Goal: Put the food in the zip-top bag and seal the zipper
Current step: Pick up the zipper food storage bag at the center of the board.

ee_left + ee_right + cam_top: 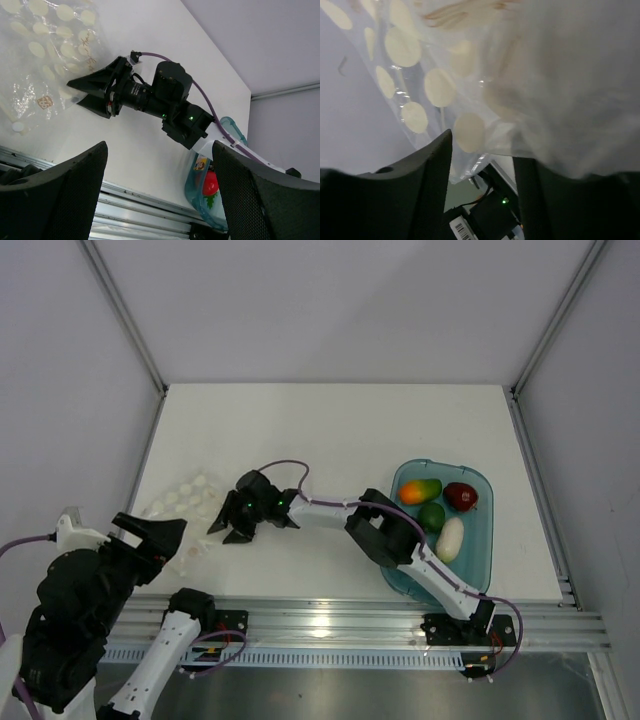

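The zip-top bag (185, 502), clear with cream dots, lies flat at the table's left. Its zipper cannot be made out. My right gripper (228, 530) reaches left to the bag's right edge. In the right wrist view the bag (470, 90) fills the frame and its crinkled edge hangs between the parted fingers of that gripper (482, 150). The food sits in the teal tray (478, 562): an orange-yellow piece (420, 490), red tomato (460, 496), green piece (432, 517) and white radish (450, 538). My left gripper (160, 540) hovers open and empty near the bag's front corner.
In the left wrist view the right arm's wrist (172, 97) stretches across the table in front of my open left gripper (160, 200). An aluminium rail (330, 620) runs along the near edge. Grey walls close in the left, right and back sides.
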You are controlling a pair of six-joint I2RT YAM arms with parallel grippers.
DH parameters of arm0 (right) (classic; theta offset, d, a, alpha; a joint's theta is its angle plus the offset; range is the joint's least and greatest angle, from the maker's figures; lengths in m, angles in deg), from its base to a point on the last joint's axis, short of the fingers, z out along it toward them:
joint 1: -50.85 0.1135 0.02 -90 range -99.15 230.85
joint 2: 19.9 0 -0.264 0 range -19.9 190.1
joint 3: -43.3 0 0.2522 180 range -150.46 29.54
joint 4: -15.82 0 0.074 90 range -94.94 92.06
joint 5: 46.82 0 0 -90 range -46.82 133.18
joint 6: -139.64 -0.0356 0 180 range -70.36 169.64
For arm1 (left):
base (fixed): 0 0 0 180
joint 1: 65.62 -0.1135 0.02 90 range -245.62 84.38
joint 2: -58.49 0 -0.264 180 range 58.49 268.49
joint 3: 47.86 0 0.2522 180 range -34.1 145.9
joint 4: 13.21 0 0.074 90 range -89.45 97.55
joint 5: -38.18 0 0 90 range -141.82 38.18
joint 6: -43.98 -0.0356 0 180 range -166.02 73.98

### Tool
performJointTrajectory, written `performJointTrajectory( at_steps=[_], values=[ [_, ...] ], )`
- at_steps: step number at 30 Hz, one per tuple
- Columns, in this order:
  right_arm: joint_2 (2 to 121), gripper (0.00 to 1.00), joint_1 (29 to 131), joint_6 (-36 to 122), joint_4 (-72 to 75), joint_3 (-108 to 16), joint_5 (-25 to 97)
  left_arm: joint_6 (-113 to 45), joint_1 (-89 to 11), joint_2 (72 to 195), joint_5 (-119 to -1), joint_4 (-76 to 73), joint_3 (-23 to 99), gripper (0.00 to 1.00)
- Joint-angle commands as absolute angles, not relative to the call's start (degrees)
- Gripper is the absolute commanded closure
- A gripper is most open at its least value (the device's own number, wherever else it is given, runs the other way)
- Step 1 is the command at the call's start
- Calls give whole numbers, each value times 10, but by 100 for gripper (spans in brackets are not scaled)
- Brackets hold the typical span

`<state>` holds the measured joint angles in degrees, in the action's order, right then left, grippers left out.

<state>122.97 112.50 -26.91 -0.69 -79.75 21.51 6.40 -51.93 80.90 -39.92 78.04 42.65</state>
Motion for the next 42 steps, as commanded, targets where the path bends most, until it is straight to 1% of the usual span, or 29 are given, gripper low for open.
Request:
performJointTrajectory(
  at_steps=[1, 2, 3, 5, 10, 13, 14, 17, 20, 27, 29, 34, 37, 39, 42],
  values=[
    [1251, 50, 1130, -316, -10, -809, 238, 54, -524, 829, -399, 829, 445, 14],
    [1252, 69, 1129, -319, -7, -803, 233, 53, -524, 828, -398, 830, 444, 14],
    [1252, 81, 1128, -329, 9, -798, 227, 52, -524, 829, -398, 832, 444, 14],
    [1251, 100, 1124, -332, 14, -790, 213, 51, -524, 833, -400, 833, 443, 14],
    [1199, 100, 1095, -332, 69, -736, 182, 43, -524, 850, -410, 828, 455, 14],
    [1122, 100, 1059, -325, 95, -665, 167, 35, -524, 855, -413, 817, 455, 15],
    [1080, 100, 1048, -320, 96, -631, 165, 35, -524, 855, -415, 813, 454, 15],
    [1004, 100, 1004, -321, 103, -567, 150, 21, -524, 849, -440, 788, 443, 16],
    [960, 100, 962, -327, 105, -535, 119, 3, -524, 841, -475, 741, 420, 16],
    [833, 100, 887, -362, 122, -462, 78, 5, -524, 847, -560, 635, 347, 29],
    [814, 100, 875, -373, 136, -449, 69, 9, -524, 855, -586, 623, 331, 30],
    [754, 100, 841, -413, 173, -398, 47, 42, -524, 866, -606, 586, 291, 31],
    [727, 100, 821, -418, 191, -366, 50, 87, -524, 877, -621, 566, 261, 37],
    [707, 100, 806, -421, 201, -344, 50, 122, -524, 884, -638, 553, 237, 39],
    [691, 100, 795, -457, 252, -311, 47, 165, -524, 889, -668, 524, 211, 39]
  ],
)
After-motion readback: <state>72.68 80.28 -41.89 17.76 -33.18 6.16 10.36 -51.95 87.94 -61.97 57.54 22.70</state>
